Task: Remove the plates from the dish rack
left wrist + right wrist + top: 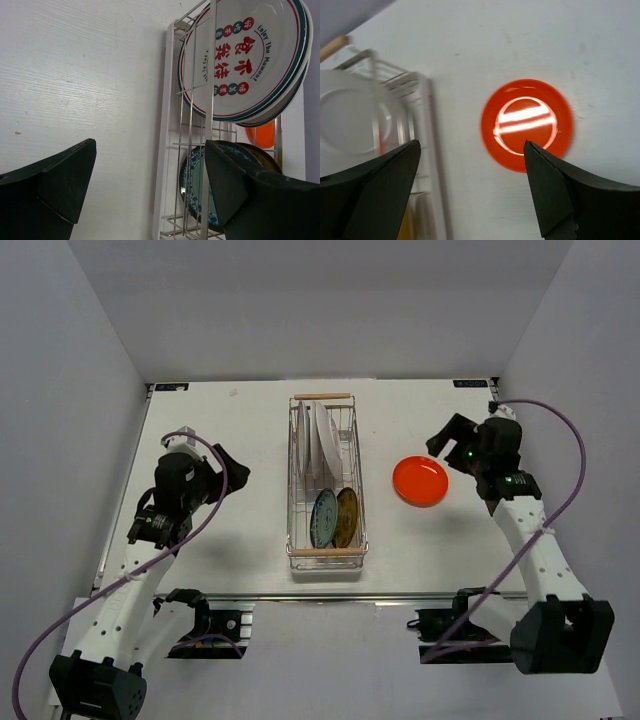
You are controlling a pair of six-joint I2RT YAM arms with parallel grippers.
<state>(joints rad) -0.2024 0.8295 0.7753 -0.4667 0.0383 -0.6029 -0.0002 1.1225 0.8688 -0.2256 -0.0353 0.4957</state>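
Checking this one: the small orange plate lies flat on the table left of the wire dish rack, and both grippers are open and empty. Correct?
Wrong side. The small round orange plate lies flat on the table right of the long silver wire dish rack, as the top external view shows. The left gripper and right gripper are open and empty.
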